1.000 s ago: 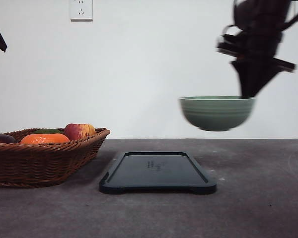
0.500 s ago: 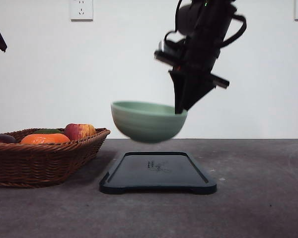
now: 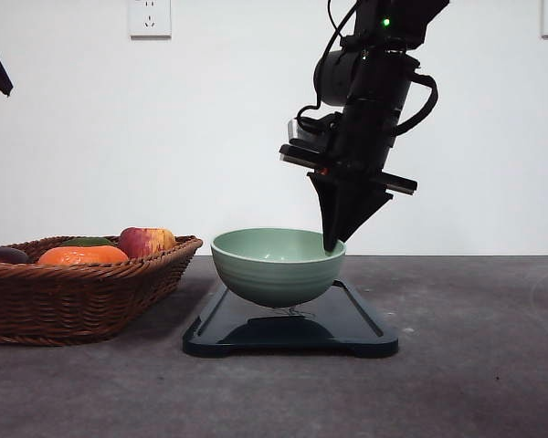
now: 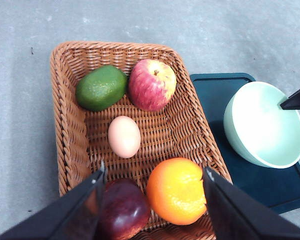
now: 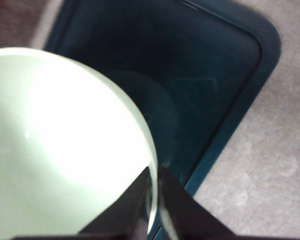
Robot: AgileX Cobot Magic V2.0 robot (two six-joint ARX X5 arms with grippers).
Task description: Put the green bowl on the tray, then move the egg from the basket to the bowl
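The pale green bowl (image 3: 274, 269) hangs upright low over the middle of the black tray (image 3: 358, 321); whether its foot touches the tray I cannot tell. My right gripper (image 3: 331, 243) is shut on the bowl's right rim, one finger inside and one outside, as the right wrist view shows with gripper (image 5: 154, 186), bowl (image 5: 65, 140) and tray (image 5: 210, 75). In the left wrist view my left gripper (image 4: 154, 171) hovers open above the wicker basket (image 4: 65, 125). The pale egg (image 4: 124, 136) lies in the basket's middle, with bowl (image 4: 262, 125) and tray (image 4: 215, 86) beside it.
The basket (image 3: 73, 297) stands left of the tray. It also holds a red-yellow apple (image 4: 151, 84), a green fruit (image 4: 101, 87), an orange fruit (image 4: 176, 190) and a dark red fruit (image 4: 124, 210). Grey tabletop spreads right of the tray. A wall socket (image 3: 149, 16) is behind.
The right arm carried the bowl left and down, from high up to the right of the tray to low over the tray's middle. The basket and tray stayed put.
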